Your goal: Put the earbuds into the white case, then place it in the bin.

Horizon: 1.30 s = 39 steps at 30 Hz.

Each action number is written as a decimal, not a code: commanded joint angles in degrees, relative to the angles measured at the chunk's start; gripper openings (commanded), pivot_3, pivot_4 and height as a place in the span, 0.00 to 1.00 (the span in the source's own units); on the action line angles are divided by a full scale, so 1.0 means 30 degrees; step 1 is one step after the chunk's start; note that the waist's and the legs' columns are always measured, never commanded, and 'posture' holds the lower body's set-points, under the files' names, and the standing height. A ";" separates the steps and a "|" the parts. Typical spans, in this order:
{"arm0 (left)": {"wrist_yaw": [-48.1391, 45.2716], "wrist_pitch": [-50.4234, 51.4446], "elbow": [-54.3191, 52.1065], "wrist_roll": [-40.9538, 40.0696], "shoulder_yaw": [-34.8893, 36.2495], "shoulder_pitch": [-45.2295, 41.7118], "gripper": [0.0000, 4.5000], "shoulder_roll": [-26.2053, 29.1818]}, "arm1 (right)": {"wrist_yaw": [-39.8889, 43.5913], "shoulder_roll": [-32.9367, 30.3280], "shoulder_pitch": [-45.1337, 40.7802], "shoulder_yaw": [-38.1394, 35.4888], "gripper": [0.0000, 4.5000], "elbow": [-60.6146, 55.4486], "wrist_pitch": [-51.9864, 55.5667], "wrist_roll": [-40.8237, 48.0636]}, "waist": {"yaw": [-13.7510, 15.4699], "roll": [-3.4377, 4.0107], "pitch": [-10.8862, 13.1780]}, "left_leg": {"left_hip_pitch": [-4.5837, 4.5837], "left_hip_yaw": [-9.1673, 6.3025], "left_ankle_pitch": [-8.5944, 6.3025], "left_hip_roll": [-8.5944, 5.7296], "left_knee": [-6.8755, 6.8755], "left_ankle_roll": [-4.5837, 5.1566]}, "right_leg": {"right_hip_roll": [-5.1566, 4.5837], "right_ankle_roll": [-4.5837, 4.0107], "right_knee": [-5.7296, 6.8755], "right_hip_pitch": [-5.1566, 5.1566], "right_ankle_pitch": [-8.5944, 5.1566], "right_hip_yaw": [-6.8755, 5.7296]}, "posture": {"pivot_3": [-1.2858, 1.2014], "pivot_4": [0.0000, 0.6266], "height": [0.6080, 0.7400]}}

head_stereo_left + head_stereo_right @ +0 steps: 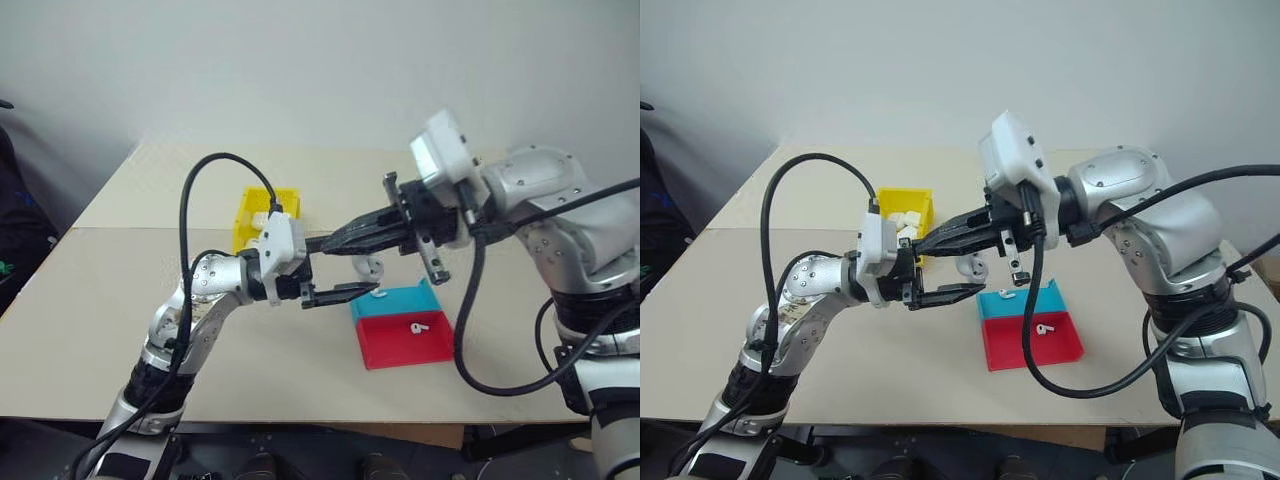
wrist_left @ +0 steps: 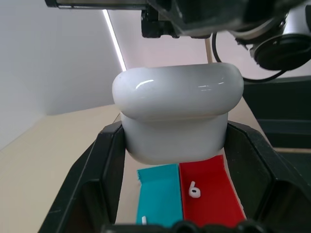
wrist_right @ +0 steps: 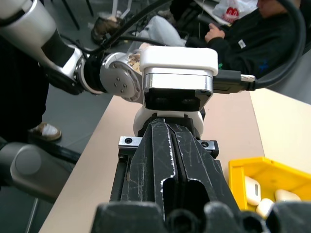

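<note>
The left tool (image 1: 345, 293) is pinching the white case (image 2: 177, 114), the right tool (image 1: 335, 240) is pressing together empty above it; earbuds (image 1: 419, 326) are lying in the tray (image 1: 405, 340), so this case is not loaded or binned yet.

**Camera setup: head stereo pair plus two wrist cams**

Left eye and right eye views: same head-mounted pair, looking forward and down over both arms at the bench (image 1: 90, 330), mid distance, a wall behind. Both frame the same area: yellow bin (image 1: 902, 206), blue-and-red tray (image 1: 1032, 335), both arms meeting mid-frame.

Left wrist view: looks along the left gripper (image 2: 175, 160), very close on the white case (image 2: 177, 114); the tray sits below, overlapping the head views.

Right wrist view: looks along the right gripper (image 3: 171, 160) toward the left arm's wrist; bin corner at frame edge, a seated person (image 3: 243, 34) beyond the bench.
</note>
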 commanded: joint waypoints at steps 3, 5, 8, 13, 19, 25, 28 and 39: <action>0.0045 -0.0407 -0.0824 -0.0167 0.0441 -0.0266 0.61 -0.0028 | 0.0732 -0.0486 0.0349 0.0491 0.01 -0.0003 -0.2634 -0.2802 | 0.0001 0.0000 0.0000 | -0.0001 0.0000 0.0000 0.0000 -0.0001 0.0000 | 0.0000 0.0001 0.0001 -0.0003 -0.0001 -0.0001 | 0.52 0.24 1.00; -0.0008 -0.0458 -0.0913 -0.0259 0.0600 -0.0143 0.61 0.0066 | 0.0937 -0.0632 0.0596 0.0314 0.01 0.0132 -0.2949 -0.3126 | 0.0001 0.0000 0.0000 | -0.0002 0.0003 0.0000 -0.0001 0.0000 0.0000 | -0.0001 0.0001 0.0001 -0.0004 -0.0001 0.0000 | 0.52 0.24 1.00; 0.0010 -0.0422 -0.1086 -0.0429 0.0814 0.0059 0.61 0.0230 | 0.1192 -0.0997 0.0946 -0.0130 0.01 0.0276 -0.3293 -0.3241 | 0.0002 0.0000 0.0000 | 0.0003 0.0002 0.0000 0.0000 0.0000 -0.0001 | -0.0001 0.0001 0.0002 0.0001 0.0000 0.0000 | 0.52 0.24 1.00; 0.0253 -0.0542 -0.0966 -0.0353 0.0881 0.0155 0.61 0.0165 | 0.1497 -0.1207 0.1320 -0.0990 0.01 0.0614 -0.3822 -0.3040 | 0.0006 0.0001 0.0000 | 0.0006 0.0002 0.0000 -0.0002 0.0003 -0.0001 | -0.0004 -0.0001 0.0005 0.0004 0.0000 0.0000 | 0.52 0.24 1.00; 0.1011 -0.0830 -0.0855 0.0060 0.0914 0.0456 0.61 -0.0330 | 0.0427 -0.0440 0.0957 -0.3380 0.01 0.1515 -0.3382 -0.1491 | 0.0003 0.0000 0.0000 | 0.0008 0.0002 0.0000 -0.0002 0.0002 -0.0001 | -0.0003 -0.0001 0.0007 0.0008 0.0001 0.0000 | 0.52 0.24 1.00; 0.7682 -0.0768 0.0683 0.3768 0.1498 -0.1012 0.61 -0.2522 | -0.3290 0.0046 0.2146 -0.6343 0.01 0.1348 -0.1702 -0.0246 | 0.0133 -0.0003 0.0001 | 0.0008 -0.0004 0.0001 -0.0007 0.0003 -0.0001 | -0.0008 0.0000 0.0008 0.0021 0.0005 -0.0001 | 0.52 0.24 1.00; 1.2202 0.0828 0.3073 0.6606 0.1840 -0.3438 0.61 -0.3559 | -0.4740 0.0116 0.3882 -0.7022 0.01 0.0385 -0.0811 0.0148 | 0.0380 -0.0019 0.0004 | 0.0008 -0.0024 0.0001 -0.0020 0.0035 0.0001 | -0.0012 0.0022 -0.0005 0.0054 0.0019 -0.0017 | 0.52 0.24 1.00; 1.8920 0.3417 1.2534 0.8888 0.4392 -0.7445 0.61 -0.4393 | -0.9238 0.0255 0.8085 -0.6804 0.01 -0.2378 0.2012 -0.0075 | 0.0086 -0.0019 0.0005 | -0.0025 -0.0013 -0.0002 -0.0037 -0.0021 0.0006 | -0.0023 0.0047 -0.0035 0.0004 0.0029 -0.0001 | 0.52 0.24 1.00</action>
